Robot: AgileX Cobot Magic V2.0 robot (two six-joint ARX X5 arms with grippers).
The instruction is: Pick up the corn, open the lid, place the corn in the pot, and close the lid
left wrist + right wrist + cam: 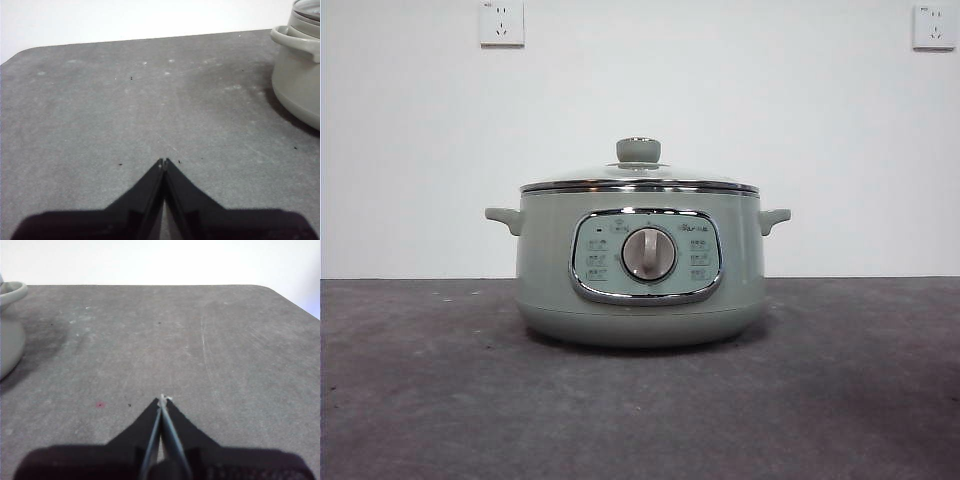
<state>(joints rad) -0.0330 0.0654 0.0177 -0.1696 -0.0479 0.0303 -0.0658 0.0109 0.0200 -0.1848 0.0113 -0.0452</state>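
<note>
at table height in the front view, the pot [640,270] sits square in the middle of the dark grey table [420,400], its dial [648,253] and control panel facing the camera. the lid [638,182] lies flat and closed on the rim, its pale green knob [638,150] standing straight up, which leaves the knob free to be taken from above. two wall sockets [501,22] hang high on the white wall behind. no corn shows anywhere in this view, and no arm reaches into it, so both arms look to be waiting.

from the left wrist view, the left gripper [164,161] hangs over bare table with its jaws pressed together tip to tip, holding nothing. the pot's side and one handle [295,41] show at the edge, well apart from the jaws. no corn lies on the stretch of table seen here.

from the right wrist view, the right gripper [163,399] is likewise pinched closed and empty over bare table, with a little of the pot's other side and a handle at the far edge. again no corn is visible.

judging by this, the lid is on and the corn may already be inside or simply out of view; the clear lid does not show enough to tell.
</note>
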